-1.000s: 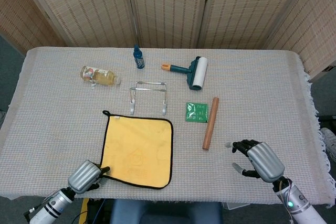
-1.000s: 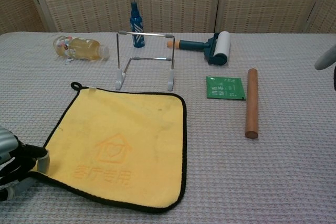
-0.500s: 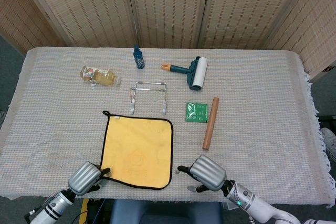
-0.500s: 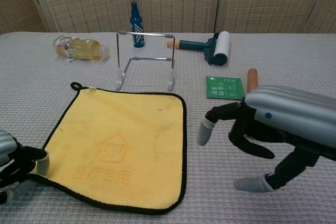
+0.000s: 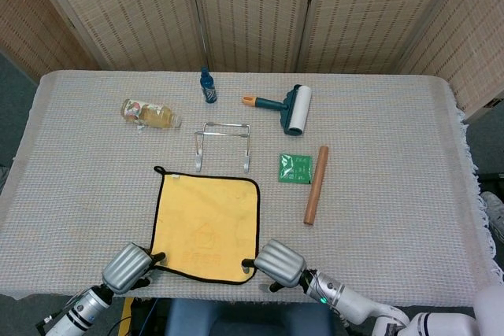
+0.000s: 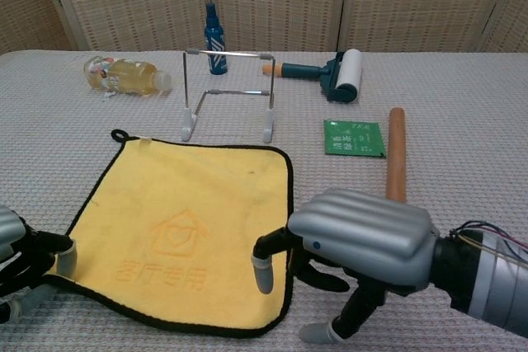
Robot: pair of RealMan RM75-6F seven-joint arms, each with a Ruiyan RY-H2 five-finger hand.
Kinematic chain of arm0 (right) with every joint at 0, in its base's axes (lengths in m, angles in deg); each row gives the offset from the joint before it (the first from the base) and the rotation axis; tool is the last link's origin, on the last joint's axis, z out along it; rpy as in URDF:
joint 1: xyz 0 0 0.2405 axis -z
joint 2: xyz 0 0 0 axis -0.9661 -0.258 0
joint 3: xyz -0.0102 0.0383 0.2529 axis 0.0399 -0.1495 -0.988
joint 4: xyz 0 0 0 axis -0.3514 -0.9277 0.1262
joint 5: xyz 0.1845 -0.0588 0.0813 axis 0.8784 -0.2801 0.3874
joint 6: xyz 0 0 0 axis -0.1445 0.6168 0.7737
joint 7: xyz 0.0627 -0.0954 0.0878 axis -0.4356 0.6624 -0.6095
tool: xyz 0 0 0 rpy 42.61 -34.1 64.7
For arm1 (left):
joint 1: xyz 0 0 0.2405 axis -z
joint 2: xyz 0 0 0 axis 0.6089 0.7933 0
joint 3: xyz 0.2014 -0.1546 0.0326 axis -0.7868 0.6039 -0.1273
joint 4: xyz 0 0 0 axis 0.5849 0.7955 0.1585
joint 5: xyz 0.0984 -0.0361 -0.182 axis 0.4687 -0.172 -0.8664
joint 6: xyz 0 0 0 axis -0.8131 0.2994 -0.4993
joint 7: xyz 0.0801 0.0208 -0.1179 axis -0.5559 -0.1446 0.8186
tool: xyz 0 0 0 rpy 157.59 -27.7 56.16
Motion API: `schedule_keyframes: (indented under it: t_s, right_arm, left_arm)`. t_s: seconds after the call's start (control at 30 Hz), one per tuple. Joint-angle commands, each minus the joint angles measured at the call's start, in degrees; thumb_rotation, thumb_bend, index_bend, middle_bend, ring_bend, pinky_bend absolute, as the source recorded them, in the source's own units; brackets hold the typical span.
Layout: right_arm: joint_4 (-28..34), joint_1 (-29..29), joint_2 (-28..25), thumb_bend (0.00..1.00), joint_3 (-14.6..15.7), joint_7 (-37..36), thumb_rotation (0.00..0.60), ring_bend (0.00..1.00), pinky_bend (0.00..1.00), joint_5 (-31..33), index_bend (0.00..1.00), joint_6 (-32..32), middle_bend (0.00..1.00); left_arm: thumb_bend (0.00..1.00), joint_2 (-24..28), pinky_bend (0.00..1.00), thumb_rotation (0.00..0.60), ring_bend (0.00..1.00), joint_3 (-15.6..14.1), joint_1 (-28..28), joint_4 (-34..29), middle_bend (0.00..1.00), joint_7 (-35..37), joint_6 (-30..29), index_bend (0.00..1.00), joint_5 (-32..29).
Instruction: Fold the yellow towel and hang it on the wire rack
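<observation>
1. A table (image 5: 409,155) with a gray woven cloth is seen in front of tan woven screens (image 5: 252,5).
2. The yellow towel (image 5: 206,228) is laid flat and open near the front edge of the tabletop. No fold has been made in it.
3. The wire rack (image 5: 223,144) is stood just behind the towel, toward the middle of the tabletop. Nothing is hung on it.
4. The left hand (image 6: 21,257) is placed at the towel's front left corner. The edge looks pinched between its fingertips (image 6: 66,260), but that cannot be told for sure.
5. The right hand (image 6: 359,245) is held at the towel's front right corner. One fingertip is pointed down onto the towel's edge. Nothing is gripped, and the fingers are apart.
6. A bottle (image 5: 150,113), a small blue bottle (image 5: 207,86), a lint roller (image 5: 285,108), a green packet (image 5: 295,168) and a wooden stick (image 5: 316,184) are left farther back.
7. The job looks barely started. The corners must be grabbed, the towel folded, then hung on the rack.
</observation>
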Motion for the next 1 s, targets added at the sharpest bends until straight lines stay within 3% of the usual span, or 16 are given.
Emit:
schedule_keyframes:
  t_s: [0.03, 0.4, 0.7, 1.0]
  right_arm:
    - [-1.30, -0.81, 1.46, 0.21, 0.12, 0.85, 0.600, 0.97, 1.00, 0.99, 0.44, -0.76, 0.89]
    - [-5.29, -2.89, 5.39, 0.27, 0.52, 2.40, 0.600, 0.97, 1.00, 3.38, 0.46, -2.05, 0.88]
    - [-8.19, -3.77, 8.25, 0.37, 0.50, 2.37, 0.600, 0.97, 1.00, 4.52, 0.52, -1.01, 0.89]
    - [-7.06, -3.89, 8.03, 0.42, -0.66, 1.99, 0.600, 0.97, 1.00, 5.97, 0.57, 1.64, 0.90]
  left_arm:
    - [0.51, 0.07, 0.89, 0.600, 0.78, -0.05, -0.05, -0.05, 0.87, -0.03, -0.04, 0.54, -0.01]
    - [0.51, 0.10, 0.89, 0.600, 0.78, -0.11, -0.39, 0.05, 0.87, 0.14, -0.42, 0.54, -0.13]
    - [0.51, 0.58, 0.89, 0.600, 0.78, -0.25, -0.67, -0.26, 0.87, 2.35, -0.97, 0.54, -0.42]
    - [0.51, 2.66, 0.89, 0.600, 0.78, 0.29, 0.20, -2.44, 0.87, 6.84, -1.41, 0.54, -0.82]
